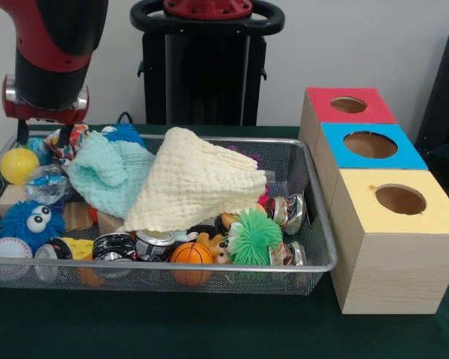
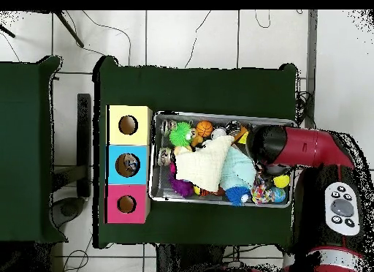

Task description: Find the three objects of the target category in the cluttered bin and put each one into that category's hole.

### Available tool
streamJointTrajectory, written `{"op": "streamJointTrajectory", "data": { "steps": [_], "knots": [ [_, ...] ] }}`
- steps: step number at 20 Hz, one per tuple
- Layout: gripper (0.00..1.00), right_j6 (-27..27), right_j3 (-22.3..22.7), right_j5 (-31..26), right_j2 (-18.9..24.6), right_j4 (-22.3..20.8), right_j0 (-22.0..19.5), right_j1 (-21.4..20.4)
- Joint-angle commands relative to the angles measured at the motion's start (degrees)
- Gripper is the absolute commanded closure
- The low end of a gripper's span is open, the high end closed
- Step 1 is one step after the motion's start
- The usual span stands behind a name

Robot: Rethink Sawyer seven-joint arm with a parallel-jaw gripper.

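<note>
With the claw open and empty, first lift the yellow cloth (image 1: 198, 179) off the bin (image 1: 314, 247) to uncover targets

A dark green counter (image 1: 209, 329) fills the lower part of the front view, with a white wall (image 1: 374, 45) behind it at 12 o'clock. A dark object (image 1: 447, 82), cut off at the 3 o'clock edge, cannot be identified. From overhead, a second green counter (image 2: 25, 137) lies at 9 o'clock, apart from the first. Between them shows pale tiled floor (image 2: 190, 39), with thin cables (image 2: 109, 28) trailing at 12 o'clock.
</note>
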State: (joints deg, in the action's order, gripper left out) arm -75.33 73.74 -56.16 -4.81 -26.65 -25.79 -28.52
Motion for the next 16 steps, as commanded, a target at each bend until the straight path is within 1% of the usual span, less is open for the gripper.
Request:
{"op": "streamJointTrajectory", "data": {
  "steps": [1,6,8,10,11,12,14,16],
  "knots": [
    [0.00,8.21,6.32,9.95,9.78,-1.59,-2.73,0.89],
    [0.00,5.62,6.98,20.63,10.84,-4.73,-3.81,3.33],
    [0.00,5.08,7.79,23.15,11.66,-4.52,-4.59,4.31],
    [0.00,4.83,8.52,24.03,12.35,-4.11,-5.26,5.14],
    [0.00,4.55,8.85,24.07,12.52,-3.88,-5.35,5.42],
    [0.00,4.15,8.88,22.74,11.94,-3.67,-4.91,5.50],
    [0.00,4.89,9.54,18.45,11.88,-2.27,-4.96,5.35],
    [0.00,5.57,9.83,15.67,11.71,-1.68,-4.89,5.05]
  ]
}}
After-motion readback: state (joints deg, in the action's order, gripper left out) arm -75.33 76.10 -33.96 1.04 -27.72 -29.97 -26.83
